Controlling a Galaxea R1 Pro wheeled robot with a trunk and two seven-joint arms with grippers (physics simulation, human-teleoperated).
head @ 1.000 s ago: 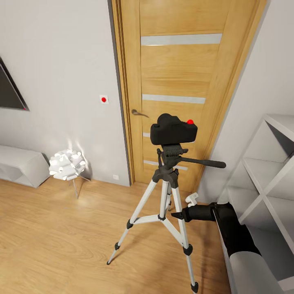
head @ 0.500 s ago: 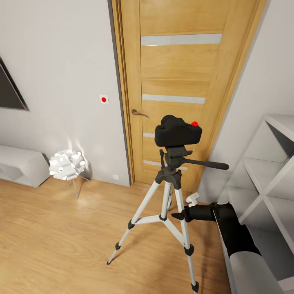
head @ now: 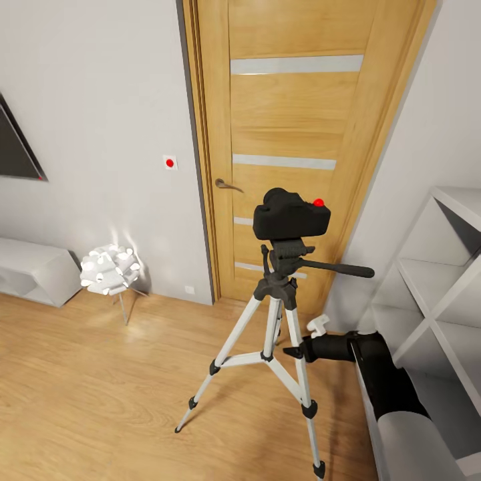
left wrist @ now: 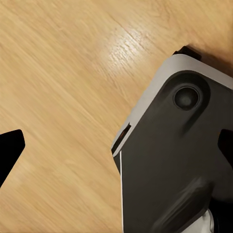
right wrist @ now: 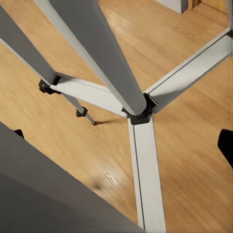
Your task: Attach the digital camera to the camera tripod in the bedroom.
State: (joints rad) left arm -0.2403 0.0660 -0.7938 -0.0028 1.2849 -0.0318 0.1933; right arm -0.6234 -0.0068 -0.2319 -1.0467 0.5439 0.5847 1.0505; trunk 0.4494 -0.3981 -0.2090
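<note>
Item: digital camera [head: 291, 214], black body with a red dot on top. Location: seated on the head of the camera tripod [head: 277, 314], in front of the oak door [head: 294, 133], on the wood plank floor [head: 100, 381] of the bedroom. Judged attached, or at least resting squarely on the mount.

Item: right gripper [head: 292, 351]. Position: low, just beside the tripod's near legs, apart from the camera. Fingers spread wide in the right wrist view, nothing between them; that view looks down past the silver legs to the centre brace hub [right wrist: 138, 114].

Item: left gripper [left wrist: 116, 141]. Fingertips at opposite edges of the left wrist view, spread, holding nothing (robot's own base below).

Risk: the right arm lies close to a leg; a careless pull-out could knock the leg, tip the stand and spill the camera if the mount is not locked.

Orientation: camera's long axis runs level, roughly across the head view; lens side appears turned toward the door, though this is hard to confirm. Tripod upright; pan bar [head: 334, 269] points right.
</note>
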